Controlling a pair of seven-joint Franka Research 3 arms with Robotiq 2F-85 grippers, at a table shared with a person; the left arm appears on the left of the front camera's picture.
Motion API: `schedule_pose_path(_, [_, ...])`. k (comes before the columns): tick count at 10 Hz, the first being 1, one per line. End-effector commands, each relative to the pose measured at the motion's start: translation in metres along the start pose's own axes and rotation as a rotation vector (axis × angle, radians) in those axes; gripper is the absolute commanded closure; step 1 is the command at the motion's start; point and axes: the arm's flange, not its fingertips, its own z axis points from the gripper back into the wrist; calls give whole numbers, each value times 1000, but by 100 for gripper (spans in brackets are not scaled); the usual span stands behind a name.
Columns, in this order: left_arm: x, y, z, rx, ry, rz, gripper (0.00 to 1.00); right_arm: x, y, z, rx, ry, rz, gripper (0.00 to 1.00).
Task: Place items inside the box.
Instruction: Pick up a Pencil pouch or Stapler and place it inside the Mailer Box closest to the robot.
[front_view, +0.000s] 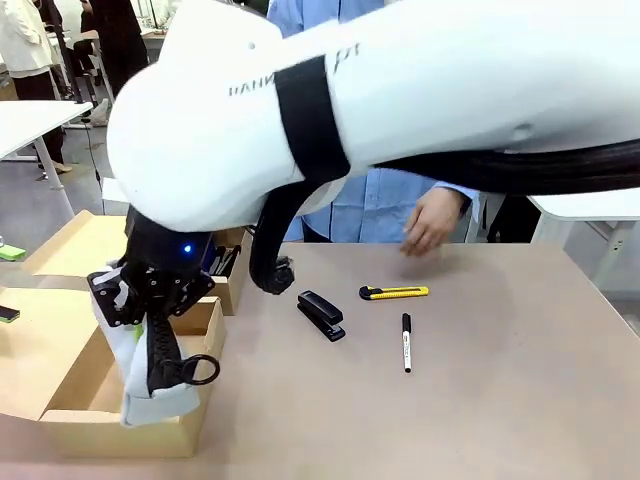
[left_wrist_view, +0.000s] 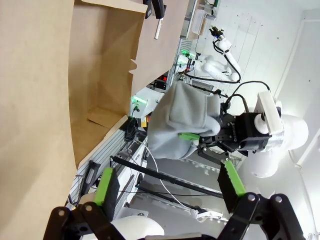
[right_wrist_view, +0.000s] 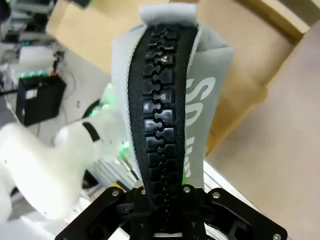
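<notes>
Two right jaws clamp grey case (left_wrist_view: 180, 115); left jaws spread.

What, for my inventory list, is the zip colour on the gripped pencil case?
Black zip on the grey pencil case; clearest in the right wrist view.

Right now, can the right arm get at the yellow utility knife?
Probably not yet: the right gripper is shut on the grey pencil case over the box. Once that is dropped, the utility knife lies in the open, though the person's hand is near it.
</notes>
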Motion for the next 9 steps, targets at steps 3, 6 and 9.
schedule_pose_path(3, [-6, 1, 1, 3, 15, -19, 0, 1, 0, -2, 0, 3, -3, 93])
schedule_pose_path(6, [-6, 1, 1, 3, 15, -19, 0, 38, 18, -26, 136, -70, -401, 93])
schedule_pose_path(9, [-6, 1, 1, 3, 15, -19, 0, 46, 31, -48, 66, -34, -605, 93])
